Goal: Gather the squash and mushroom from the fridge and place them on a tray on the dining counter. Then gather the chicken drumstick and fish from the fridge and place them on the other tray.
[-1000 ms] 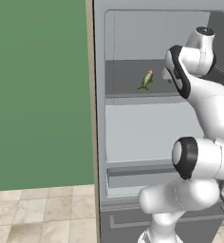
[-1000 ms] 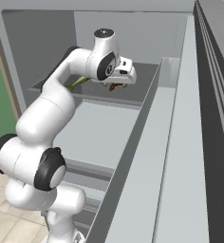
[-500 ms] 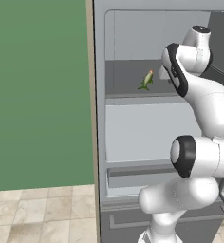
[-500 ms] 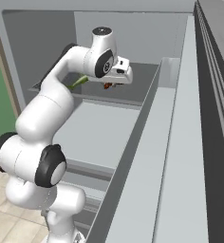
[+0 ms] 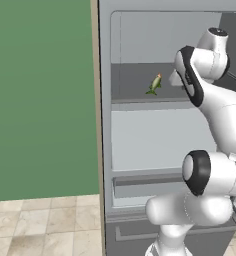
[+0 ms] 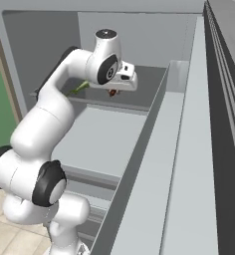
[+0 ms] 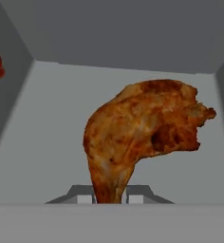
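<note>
Smooth grey fridge (image 5: 140,130) interior, fingers (image 7: 133,193) pinching knobbly browned chicken drumstick (image 7: 142,128) by its narrow end

The fish (image 5: 155,83) lies on the fridge (image 5: 140,130) upper shelf; the chicken drumstick (image 7: 142,133) sits to its right.

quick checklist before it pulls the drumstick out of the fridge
1. Gripper shut on the chicken drumstick: ok, the narrow end sits between the fingertips.
2. Drumstick clear of the shelf floor: cannot tell.
3. Fish apart from the hand, on the same shelf: ok.
4. Fridge open, way out free: ok.
5. Fridge door close beside the arm: cannot tell whether the elbow clears it on the way out.
</note>
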